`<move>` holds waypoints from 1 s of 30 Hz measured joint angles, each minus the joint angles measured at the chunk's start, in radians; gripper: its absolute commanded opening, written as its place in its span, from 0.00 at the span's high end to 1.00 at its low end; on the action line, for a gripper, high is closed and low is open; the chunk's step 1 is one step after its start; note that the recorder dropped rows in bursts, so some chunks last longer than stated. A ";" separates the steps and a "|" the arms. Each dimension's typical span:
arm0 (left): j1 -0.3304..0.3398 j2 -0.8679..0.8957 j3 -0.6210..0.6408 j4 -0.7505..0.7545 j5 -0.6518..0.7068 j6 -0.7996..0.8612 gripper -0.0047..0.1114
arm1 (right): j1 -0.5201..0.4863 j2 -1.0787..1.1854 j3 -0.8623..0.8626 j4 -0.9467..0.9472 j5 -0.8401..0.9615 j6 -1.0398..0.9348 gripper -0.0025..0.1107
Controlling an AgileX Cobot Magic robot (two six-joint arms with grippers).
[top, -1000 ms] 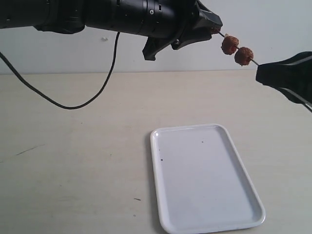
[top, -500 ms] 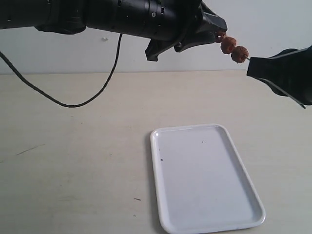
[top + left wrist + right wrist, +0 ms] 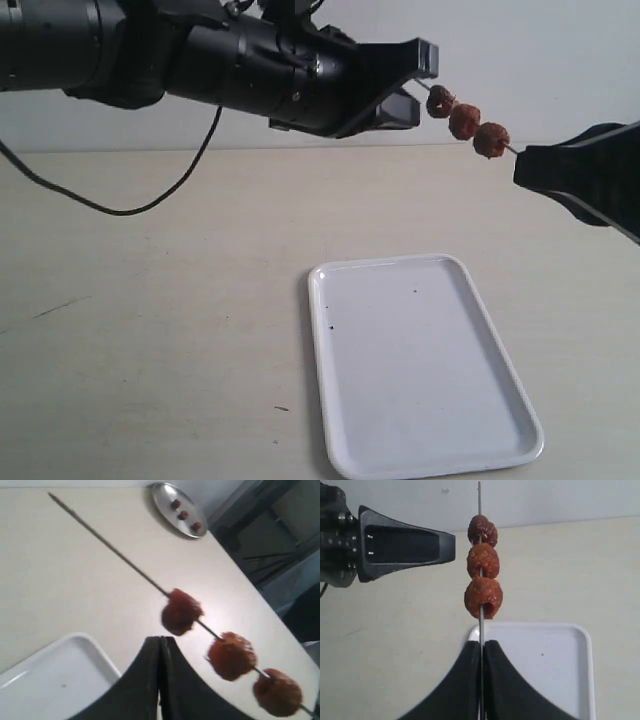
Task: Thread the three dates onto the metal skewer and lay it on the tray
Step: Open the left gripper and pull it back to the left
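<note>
**Holding the loaded skewer above the table**

The table [image 3: 150, 300] lies broad and open to the left of the tray [image 3: 318, 350], with a black cable [image 3: 205, 160] drooping over its far part. In the left wrist view the table's edge runs just past a round metal dish [image 3: 156, 500]. The right gripper [image 3: 481, 644] pinches the metal skewer [image 3: 479, 500] near one end, and the three dates [image 3: 483, 560] sit close in a row just beyond its tips. The left gripper [image 3: 160, 639] is pressed together on nothing, just beside the end date, apart from it. The tray rests flat below, well apart, a few dark specks on its white floor. The dish carries three small reddish-brown lumps [image 3: 183, 515].
</note>
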 measured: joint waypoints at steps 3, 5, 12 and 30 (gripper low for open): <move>-0.027 -0.053 0.100 0.062 -0.141 0.000 0.96 | 0.000 -0.014 0.002 0.000 0.038 0.000 0.98; -0.055 -0.100 0.175 0.106 -0.262 0.002 0.96 | 0.000 -0.020 0.013 0.000 0.038 0.000 0.98; -0.198 -0.304 0.467 0.182 -0.664 0.022 0.96 | 0.000 -0.025 0.113 -0.002 -0.055 0.000 0.98; -0.528 -0.441 0.917 0.035 -1.397 0.099 0.96 | 0.120 0.037 0.254 -0.006 -0.349 -0.001 0.98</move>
